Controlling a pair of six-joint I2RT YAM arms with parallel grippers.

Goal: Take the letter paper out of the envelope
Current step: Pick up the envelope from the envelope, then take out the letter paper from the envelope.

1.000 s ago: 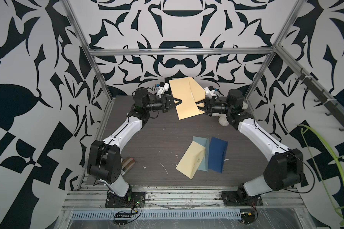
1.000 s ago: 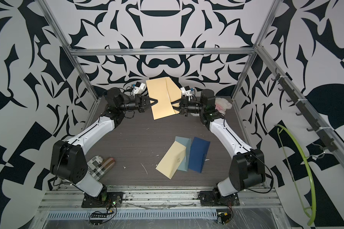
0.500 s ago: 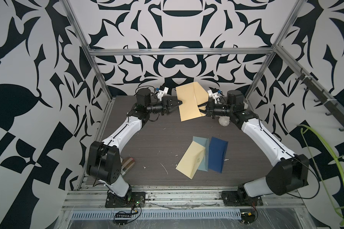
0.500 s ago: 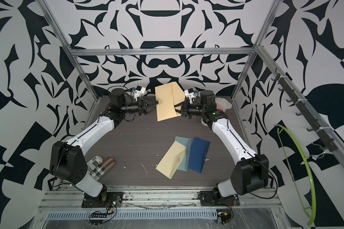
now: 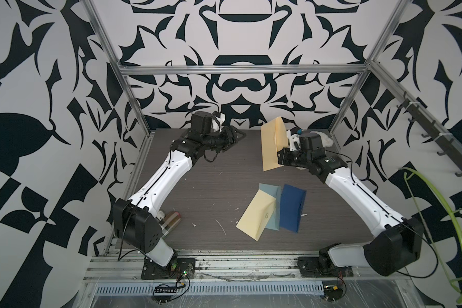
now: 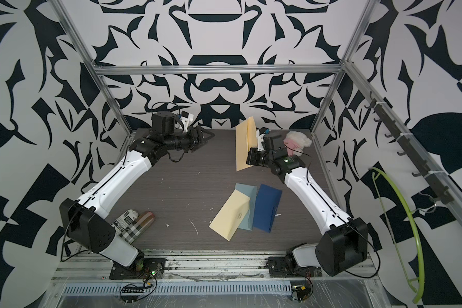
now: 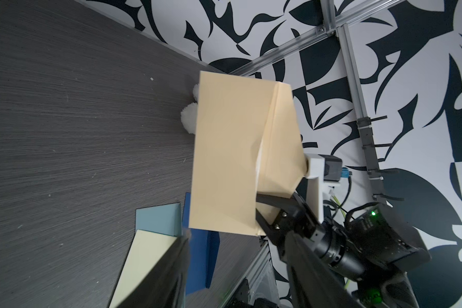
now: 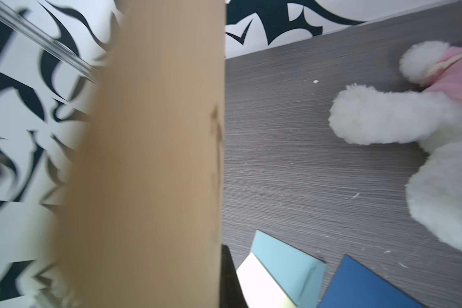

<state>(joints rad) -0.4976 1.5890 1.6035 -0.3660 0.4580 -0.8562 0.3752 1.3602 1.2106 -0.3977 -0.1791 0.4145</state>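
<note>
Top views: both are showing the two arms reaching toward the back of the table (image 5: 198, 186), with their grippers well apart.
Right gripper: the right gripper (image 5: 280, 158) is clamping its jaws tight on a long edge of the tan envelope (image 5: 270, 144), near its lower corner. It is holding the envelope clear of the table, near the back right corner.
Tan envelope: it is hanging upright on its short end. In the left wrist view the tan envelope (image 7: 224, 149) is showing its flap folded open along the gripped edge.
Letter paper: the letter paper (image 7: 259, 160) is sitting inside the envelope and is peeking out only as a thin white sliver under the flap. The rest is lying hidden.
Left gripper: the left gripper (image 5: 239, 135) is hovering near the back wall with its jaws parted and nothing between them. It is touching neither the envelope nor the table.
Loose envelopes: a pale yellow envelope (image 5: 256, 217), a light blue envelope (image 5: 272, 188) and a dark blue envelope (image 5: 292, 208) are lying flat and overlapping on the table, nearer the front than the right gripper.
Plush toy: a white and pink plush toy (image 6: 296, 140) is lying in the back right corner, just behind the right arm's wrist.
Left arm's base: a checked packet (image 6: 128, 224) is lying beside it at the table's front left edge.
</note>
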